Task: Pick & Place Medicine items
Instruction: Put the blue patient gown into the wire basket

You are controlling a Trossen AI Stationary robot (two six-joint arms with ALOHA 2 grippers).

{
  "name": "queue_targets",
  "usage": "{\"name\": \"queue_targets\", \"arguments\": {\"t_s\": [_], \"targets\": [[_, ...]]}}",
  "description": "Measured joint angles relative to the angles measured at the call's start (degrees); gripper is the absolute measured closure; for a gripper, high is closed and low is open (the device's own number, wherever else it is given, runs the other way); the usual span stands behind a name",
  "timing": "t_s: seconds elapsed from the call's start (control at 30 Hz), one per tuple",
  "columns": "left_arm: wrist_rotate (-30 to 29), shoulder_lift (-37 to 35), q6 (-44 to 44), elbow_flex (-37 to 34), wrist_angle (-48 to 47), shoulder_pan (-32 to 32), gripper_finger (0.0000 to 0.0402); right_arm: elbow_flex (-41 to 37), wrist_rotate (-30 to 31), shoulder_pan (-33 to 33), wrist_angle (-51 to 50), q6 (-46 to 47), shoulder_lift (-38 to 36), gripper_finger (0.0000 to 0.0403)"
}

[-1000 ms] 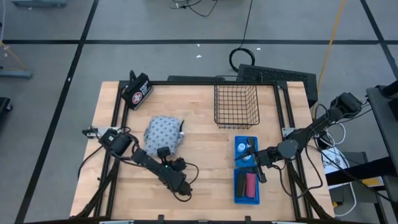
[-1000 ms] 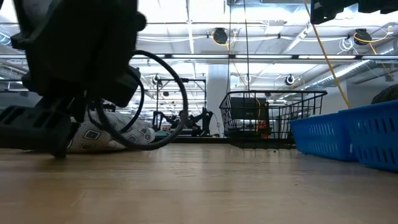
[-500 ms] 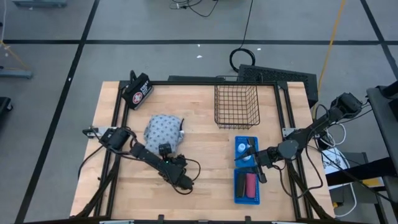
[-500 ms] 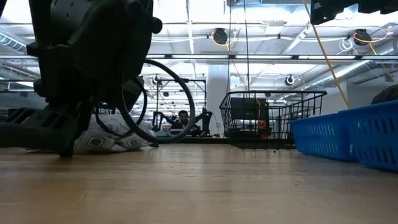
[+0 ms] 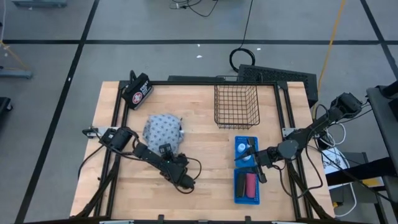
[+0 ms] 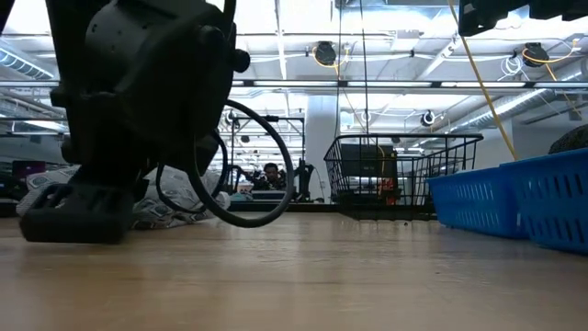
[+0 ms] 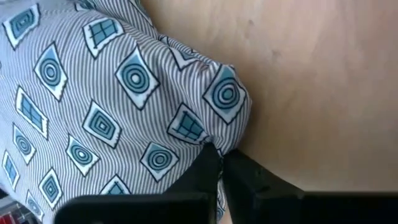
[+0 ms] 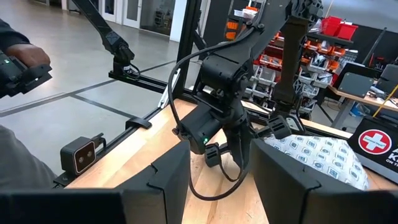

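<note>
The grey-white patterned pouch [image 5: 161,130] lies flat on the wooden table, left of the middle. My left gripper [image 5: 166,149] is at the pouch's near edge and is shut on the pouch [image 7: 118,106]. My right gripper [image 5: 252,159] hovers open over the blue trays [image 5: 237,186] with nothing between its fingers [image 8: 168,180]. In the far tray lie white bottles [image 5: 241,149], in the near one a pink piece [image 5: 251,185] and a black piece [image 5: 241,183]. My left gripper pinches a corner fold of the pouch's cloth [image 7: 219,138] between its two fingers [image 7: 205,171]. The fingers slant down at it from the table's near side. The pouch rests on the table, its cloth bunched at the fingertips.
A black wire basket [image 5: 235,106] stands at the back, right of the middle. A black case with a red-and-white emblem [image 5: 137,92] lies at the far left corner. Bare wood lies between the pouch and the blue trays.
My left gripper has sunk and gone toward the far edge onto the pouch's near edge, and it now has hold of the cloth. The pouch's near side has been nudged in slightly. My right arm has kept still.
</note>
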Motion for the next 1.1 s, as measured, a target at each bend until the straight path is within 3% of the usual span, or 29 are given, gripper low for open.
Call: {"name": "queue_targets", "arguments": {"t_s": [0.27, 0.57, 0.77, 0.97, 1.1], "targets": [[1.7, -3.5, 0.6, 2.1, -0.8, 0.2, 0.0397, 0.0, 0.0, 0.0, 0.0, 1.7, 0.0, 0.0248], [7.0, -18.9, 4.8, 3.1, 8.3, 0.0, 0.0399, 0.0, 0.1, 0.0, 0.4, 2.7, 0.0, 0.0248], [7.4, -23.9, 6.7, 3.2, 11.0, -0.2, 0.04, 0.0, 0.4, 0.0, -0.8, 2.8, 0.1, 0.0248], [10.4, -24.9, 8.8, 3.2, 11.2, -0.1, 0.04, 0.3, 11.4, -1.1, 0.4, -1.1, 6.7, 0.0243], [12.5, -24.9, 10.8, 3.2, 11.9, 0.0, 0.04, 4.5, 11.8, -5.5, 0.0, -2.2, 13.2, 0.0204]]}}
